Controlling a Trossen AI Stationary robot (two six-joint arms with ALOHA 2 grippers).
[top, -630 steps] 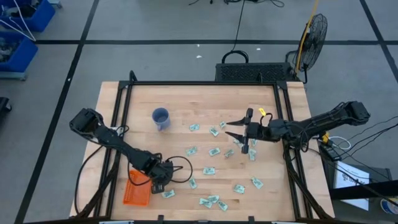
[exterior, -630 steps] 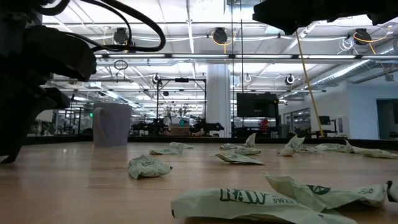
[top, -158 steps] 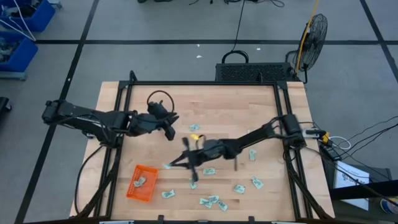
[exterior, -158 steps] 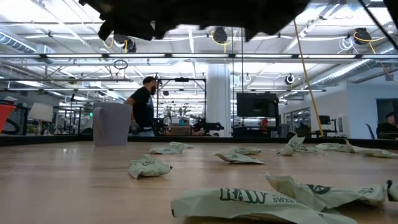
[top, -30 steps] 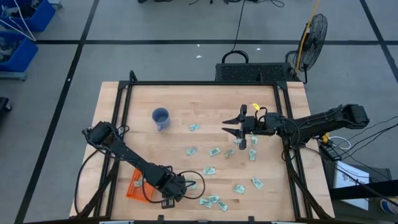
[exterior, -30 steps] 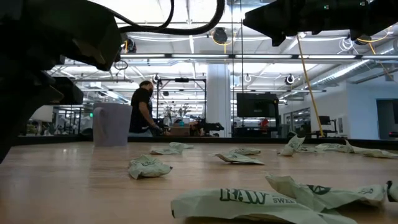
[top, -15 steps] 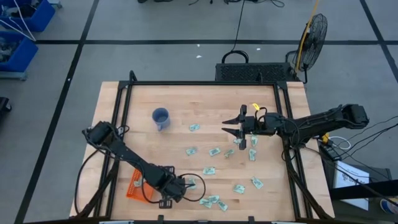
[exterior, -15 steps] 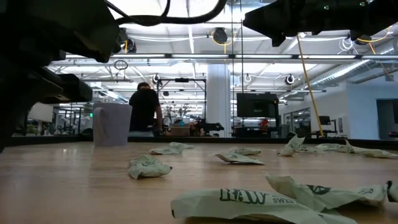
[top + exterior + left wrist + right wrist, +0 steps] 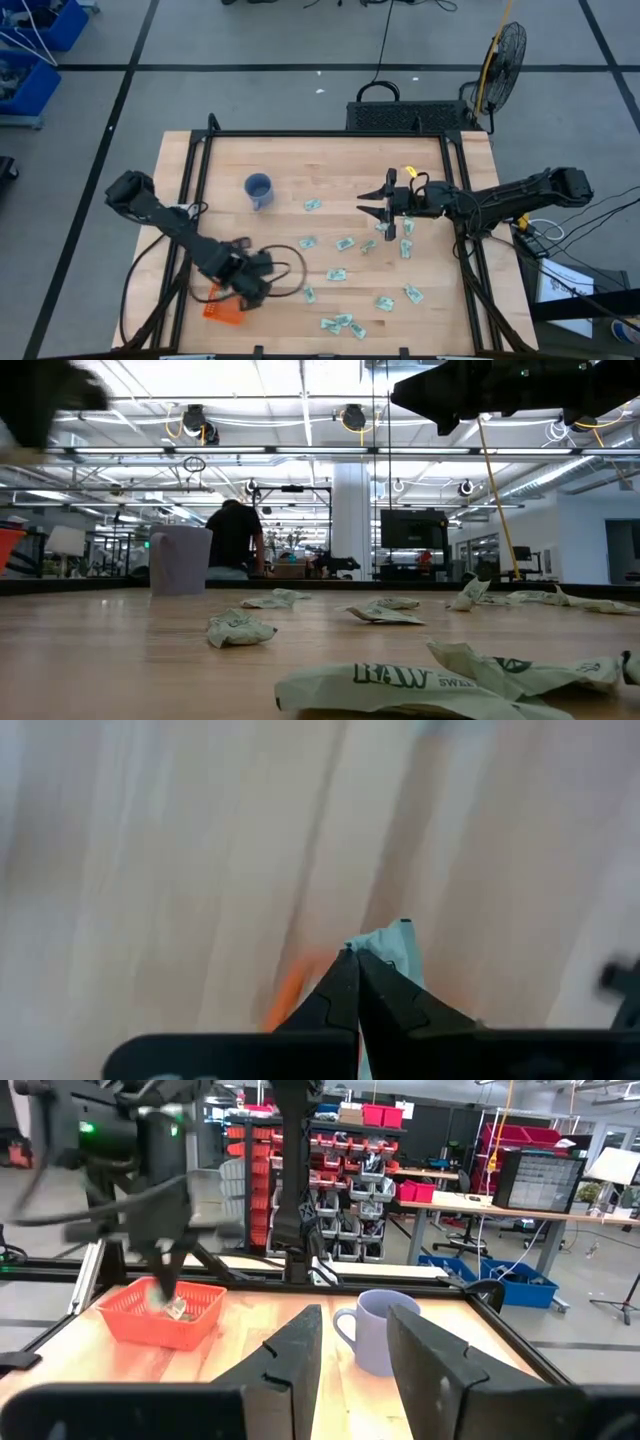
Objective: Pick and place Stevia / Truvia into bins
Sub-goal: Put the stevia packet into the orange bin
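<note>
My left claw [image 9: 247,283] is pinched fully shut on a sachet [image 9: 392,946], hanging above the orange bin [image 9: 222,305] at the worktop's [image 9: 320,160] front left. My right claw [image 9: 384,210] waits over the right side, fingers apart, holding nothing. More sachets [image 9: 343,244] lie scattered across the middle, right of the blue cup [image 9: 258,189].

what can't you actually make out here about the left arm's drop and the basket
- How many sachets lie in the orange basket: high view, the left arm covers most of it.
- Where the left gripper is over the basket: left wrist view, motion blur smears all but the pinched sachet.
- The sachet's print: right wrist view, too small at the fingertips.
</note>
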